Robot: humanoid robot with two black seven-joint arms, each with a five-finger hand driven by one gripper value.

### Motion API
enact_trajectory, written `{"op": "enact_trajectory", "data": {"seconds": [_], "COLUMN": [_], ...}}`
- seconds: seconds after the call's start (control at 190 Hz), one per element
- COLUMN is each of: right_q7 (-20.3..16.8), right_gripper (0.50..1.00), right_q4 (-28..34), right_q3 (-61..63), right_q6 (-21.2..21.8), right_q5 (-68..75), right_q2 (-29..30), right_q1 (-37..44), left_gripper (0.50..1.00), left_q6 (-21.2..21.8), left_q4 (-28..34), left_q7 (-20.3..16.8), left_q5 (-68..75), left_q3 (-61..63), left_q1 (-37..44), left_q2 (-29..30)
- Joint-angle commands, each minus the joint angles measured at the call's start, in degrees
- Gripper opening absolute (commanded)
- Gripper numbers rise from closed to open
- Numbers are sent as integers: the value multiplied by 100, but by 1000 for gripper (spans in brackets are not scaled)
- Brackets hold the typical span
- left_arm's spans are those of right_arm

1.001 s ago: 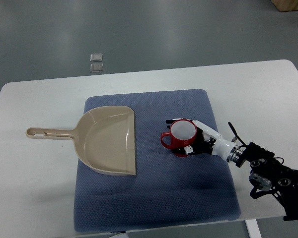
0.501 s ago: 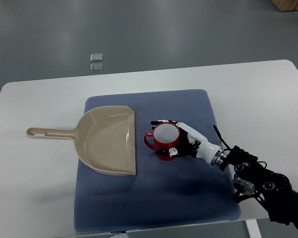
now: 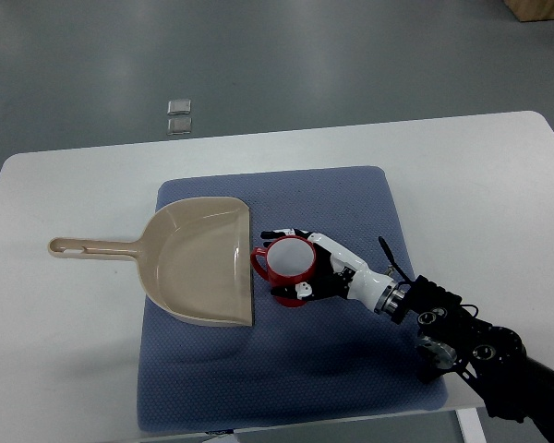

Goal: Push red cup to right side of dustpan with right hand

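Spreading across the white counter (image 3: 65,369), the blue mat (image 3: 342,369) carries the beige dustpan (image 3: 198,263). Just beside its right edge, seemingly touching, stands the red cup (image 3: 286,261), upright, handle leftward. The right hand (image 3: 307,277) cups it, fingers curled around its far and near sides.

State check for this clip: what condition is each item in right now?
red cup: upright, empty, handle pointing toward the dustpan's open edge.
dustpan: flat on the mat, empty.
right hand: fingers curled around the cup.
blue mat: flat on the table.
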Motion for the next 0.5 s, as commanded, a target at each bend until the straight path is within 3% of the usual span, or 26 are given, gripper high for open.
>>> {"op": "enact_trajectory", "data": {"seconds": [0.0, 0.495], "right_q7": [0, 0], "right_gripper": [909, 917], "right_q4": [2, 19], "right_q3": [-67, -68], "right_q6": [-25, -130], "right_q5": [0, 79], "right_q2": [94, 103], "right_q1": [6, 77], "left_gripper": [1000, 1000], "left_q6": [0, 0], "left_q4": [0, 0], "left_q7": [0, 0], "left_q5": [0, 0], "left_q3": [1, -8], "left_q1": [1, 1], "left_q2": [0, 0]}}
